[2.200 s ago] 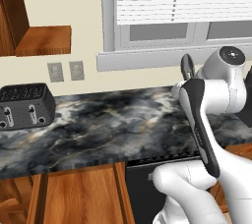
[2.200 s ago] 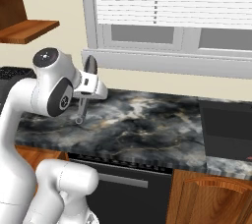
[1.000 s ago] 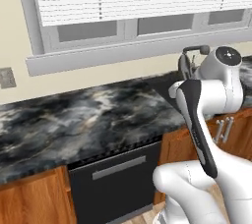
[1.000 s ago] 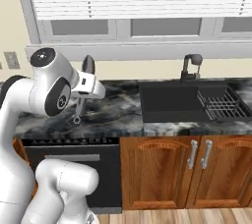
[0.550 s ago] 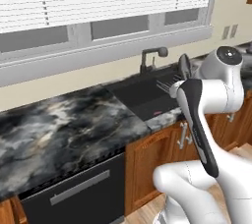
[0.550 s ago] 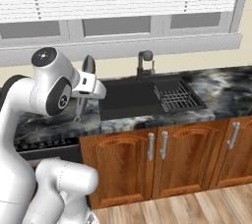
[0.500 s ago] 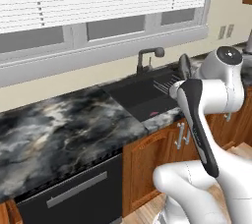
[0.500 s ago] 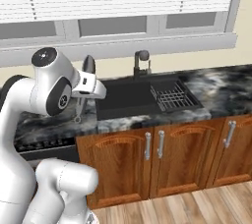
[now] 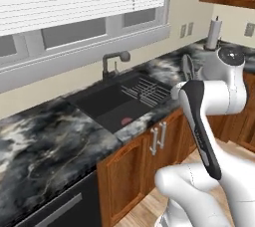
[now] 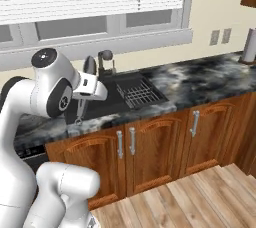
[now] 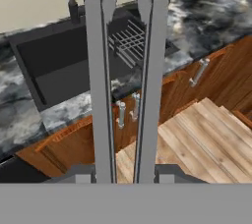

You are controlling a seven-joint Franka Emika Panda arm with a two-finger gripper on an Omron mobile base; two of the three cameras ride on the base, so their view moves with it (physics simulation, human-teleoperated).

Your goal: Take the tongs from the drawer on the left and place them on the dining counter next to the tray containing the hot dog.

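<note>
My gripper [image 11: 125,174] is shut on the tongs [image 11: 101,95], whose two slim grey arms run side by side from bottom to top of the hand view. In the right base view the tongs [image 10: 89,67] stick up above the hand and reach down past the gripper [image 10: 81,103], held in the air over the front edge of the marbled counter [image 10: 200,84]. In the left base view the upper end of the tongs [image 9: 187,66] shows beside my forearm. The drawer, the dining counter and the tray are out of view.
A black sink [image 9: 107,106] with a dark faucet [image 9: 112,61] and a wire rack [image 10: 137,92] is set in the counter. Reddish-brown cabinet doors [image 10: 150,147] stand below it, with a wood floor [image 10: 200,197]. A paper towel roll [image 9: 213,34] stands far right.
The whole scene has slid left as the base moved: the toaster and bare counter gave way to the sink and cabinets. The arm keeps its pose with the tongs held.
</note>
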